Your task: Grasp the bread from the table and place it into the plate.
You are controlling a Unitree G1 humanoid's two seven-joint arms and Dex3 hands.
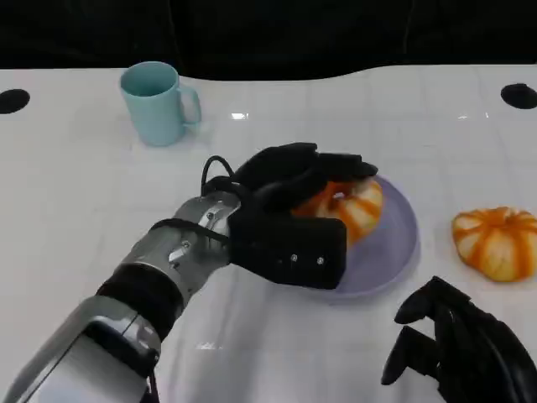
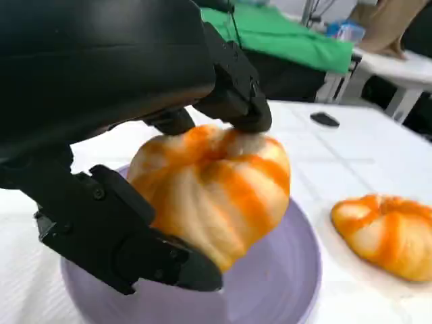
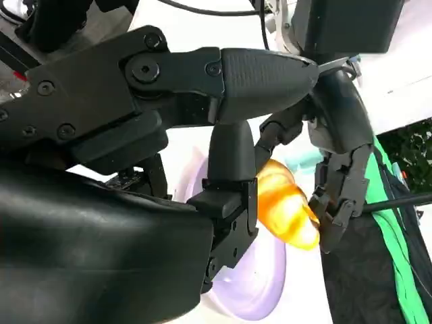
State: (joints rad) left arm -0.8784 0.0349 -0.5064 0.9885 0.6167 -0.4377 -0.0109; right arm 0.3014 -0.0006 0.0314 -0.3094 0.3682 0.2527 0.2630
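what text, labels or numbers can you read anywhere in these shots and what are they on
None: no view shows any readable text.
The teal mug, the purple plate, both orange-striped breads and the left robot hand bear no words, labels or numbers.
The clutter behind the table in the left wrist view is too blurred to read.

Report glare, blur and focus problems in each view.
Head view: sharp, small glare spots on the white table near the cup. Left wrist view: held bread soft-focused, background blurred. Right wrist view: right hand dark against a blown-out table.
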